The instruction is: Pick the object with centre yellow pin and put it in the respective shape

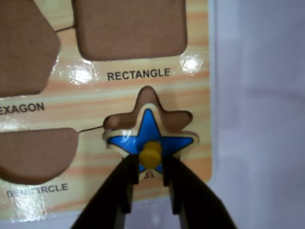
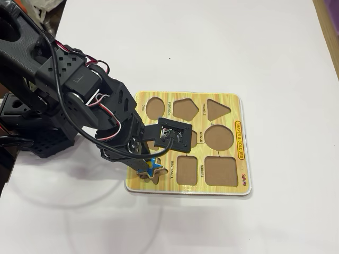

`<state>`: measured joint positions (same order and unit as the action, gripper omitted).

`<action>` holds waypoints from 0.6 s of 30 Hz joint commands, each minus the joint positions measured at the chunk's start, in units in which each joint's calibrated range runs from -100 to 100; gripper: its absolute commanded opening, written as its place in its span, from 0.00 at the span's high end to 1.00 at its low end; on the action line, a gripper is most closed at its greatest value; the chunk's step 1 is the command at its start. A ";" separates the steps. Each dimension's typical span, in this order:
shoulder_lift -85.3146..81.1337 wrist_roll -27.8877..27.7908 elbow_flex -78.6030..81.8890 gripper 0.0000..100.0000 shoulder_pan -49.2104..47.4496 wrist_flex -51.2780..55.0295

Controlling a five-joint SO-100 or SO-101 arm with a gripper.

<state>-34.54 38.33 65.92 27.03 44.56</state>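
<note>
The blue star (image 1: 150,136) sits half over the star recess (image 1: 148,102), shifted toward the camera in the wrist view, so its upper points overlap the cut-out while brown shows beyond them. The gripper (image 1: 151,164) pinches the yellow knob (image 1: 151,153), fingers clamped either side. The arm reaches low over the board's (image 2: 233,100) near corner; I'd say a nudge forward seats it.

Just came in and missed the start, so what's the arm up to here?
The arm's gripper has its fingers closed on the yellow knob of the blue star piece. It holds the star over the star-shaped recess of the puzzle board, offset and not seated. The other recesses in view are empty.
</note>
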 commanded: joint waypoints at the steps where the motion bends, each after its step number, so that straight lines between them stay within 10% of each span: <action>1: -0.53 0.01 -0.54 0.97 -0.18 -1.00; 18: 3.66 0.01 -1.35 0.97 -0.28 -3.68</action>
<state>-31.27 38.48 65.83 27.03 41.65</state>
